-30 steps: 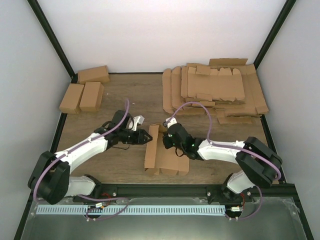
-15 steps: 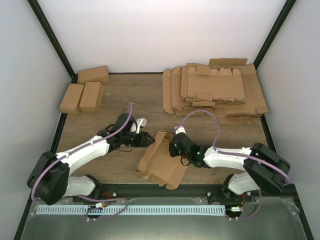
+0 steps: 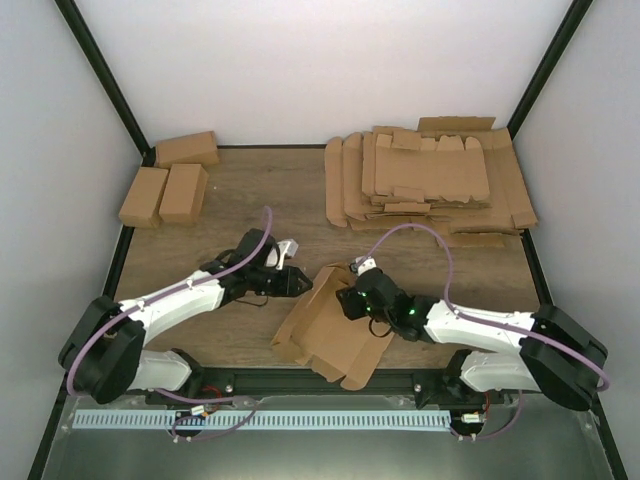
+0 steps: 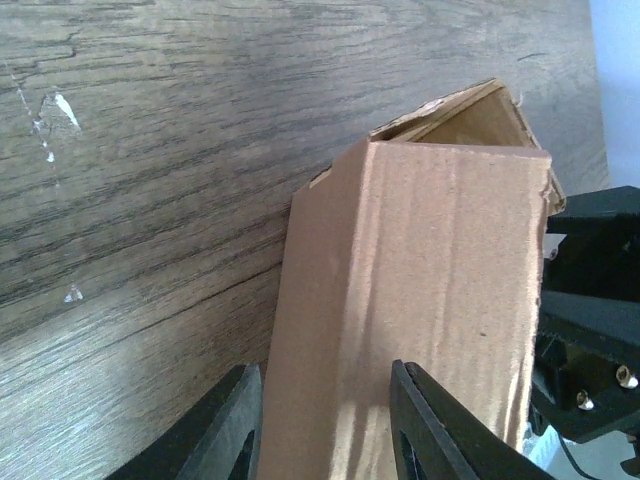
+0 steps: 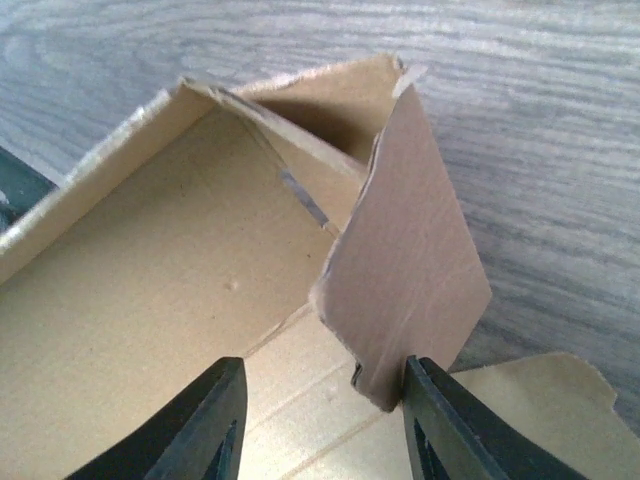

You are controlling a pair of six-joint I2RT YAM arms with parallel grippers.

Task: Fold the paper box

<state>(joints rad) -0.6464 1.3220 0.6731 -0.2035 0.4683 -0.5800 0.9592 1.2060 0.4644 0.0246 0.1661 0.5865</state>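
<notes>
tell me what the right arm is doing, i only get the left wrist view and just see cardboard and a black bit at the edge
observer: The right pincer is open, one finger on each side of an upright flap of the paper box.
operator: is the box closed up yet
observer: No. From the top view it is a half-open sheet with loose flaps, lying by the near edge of the table.
operator: any finished ones around
observer: Yes, three folded cartons sit in the far left corner.
</notes>
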